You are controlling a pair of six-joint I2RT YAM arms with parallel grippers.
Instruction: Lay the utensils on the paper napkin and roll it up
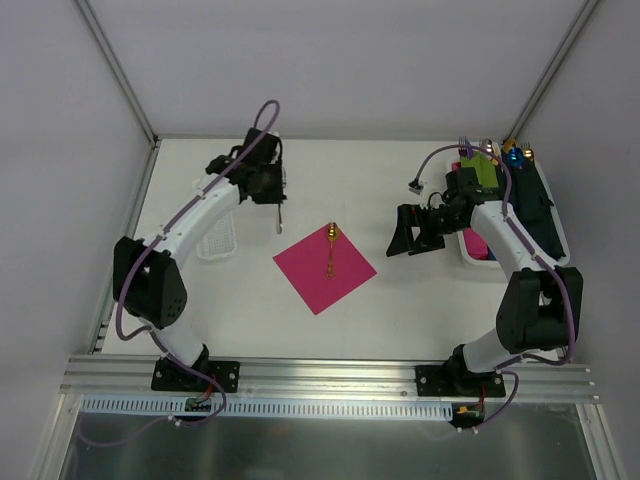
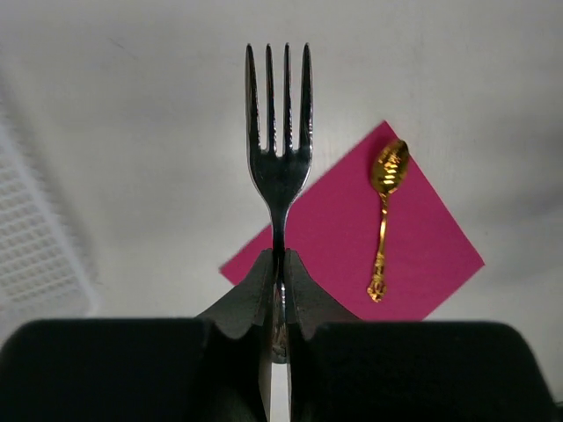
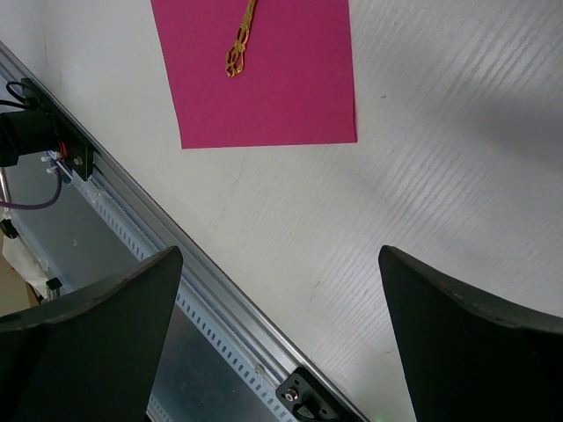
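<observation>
The magenta paper napkin lies flat as a diamond at the table's middle. A small gold spoon lies on it, bowl at the far corner; its handle end shows in the right wrist view. My left gripper hangs above the table, left of and beyond the napkin, shut on the handle of a small fork. The fork looks dark and shiny, tines pointing away from the jaws. My right gripper stands open and empty to the right of the napkin.
A white perforated tray sits left of the napkin. A white bin at the right edge holds coloured napkins and metallic utensils. An aluminium rail runs along the near table edge.
</observation>
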